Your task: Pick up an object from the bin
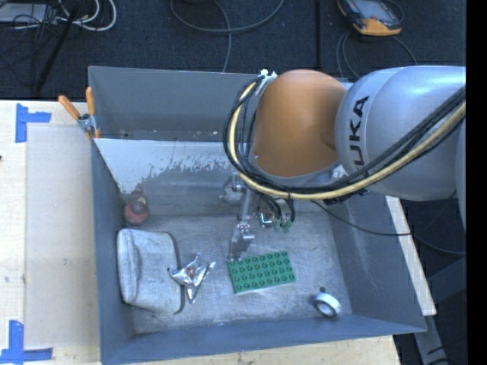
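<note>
My gripper [240, 248] hangs under the orange wrist cover near the middle of the bin, its tip just above the upper left corner of a green studded plate [263, 271]. That plate lies flat on the bin floor. A crumpled silver piece [191, 273] lies to the left of the plate, a short way from the gripper's tip. Nothing shows in the gripper.
A folded grey cloth [144, 271] lies at the left, touching the silver piece. A small reddish round thing [136, 211] sits by the left wall. A small roll of tape [328, 305] lies at the front right. The arm covers the bin's back right.
</note>
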You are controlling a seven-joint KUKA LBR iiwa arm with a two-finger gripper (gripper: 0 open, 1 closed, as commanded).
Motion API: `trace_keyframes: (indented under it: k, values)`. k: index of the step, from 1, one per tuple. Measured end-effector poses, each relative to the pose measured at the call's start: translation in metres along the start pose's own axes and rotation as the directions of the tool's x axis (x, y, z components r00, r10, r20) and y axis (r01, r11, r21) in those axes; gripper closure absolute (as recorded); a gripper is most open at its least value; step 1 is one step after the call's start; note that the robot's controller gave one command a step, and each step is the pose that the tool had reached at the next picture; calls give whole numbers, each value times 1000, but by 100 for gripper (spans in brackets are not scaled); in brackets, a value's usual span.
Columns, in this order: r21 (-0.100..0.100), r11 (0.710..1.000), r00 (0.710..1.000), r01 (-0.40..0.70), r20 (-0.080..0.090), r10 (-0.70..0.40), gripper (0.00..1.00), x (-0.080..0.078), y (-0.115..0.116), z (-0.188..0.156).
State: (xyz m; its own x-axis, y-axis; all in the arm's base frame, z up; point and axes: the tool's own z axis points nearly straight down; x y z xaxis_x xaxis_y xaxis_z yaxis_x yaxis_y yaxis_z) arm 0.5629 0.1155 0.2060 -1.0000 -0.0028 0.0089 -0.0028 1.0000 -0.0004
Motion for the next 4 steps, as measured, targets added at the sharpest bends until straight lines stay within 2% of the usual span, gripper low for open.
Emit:
trace_keyframes:
  k: [1, 2, 3, 4]
  values:
    - [-4, 999, 999, -51, 12, 51, 0, 18, -10, 136]
    - [-4, 988, 988, -156, 9, 156, 0, 42, 50, 134]
    - [-4, 987, 987, -160, 7, 160, 100, 41, 48, 133]
    - [1, 982, 982, 190, 15, -190, 100, 10, 38, -13]
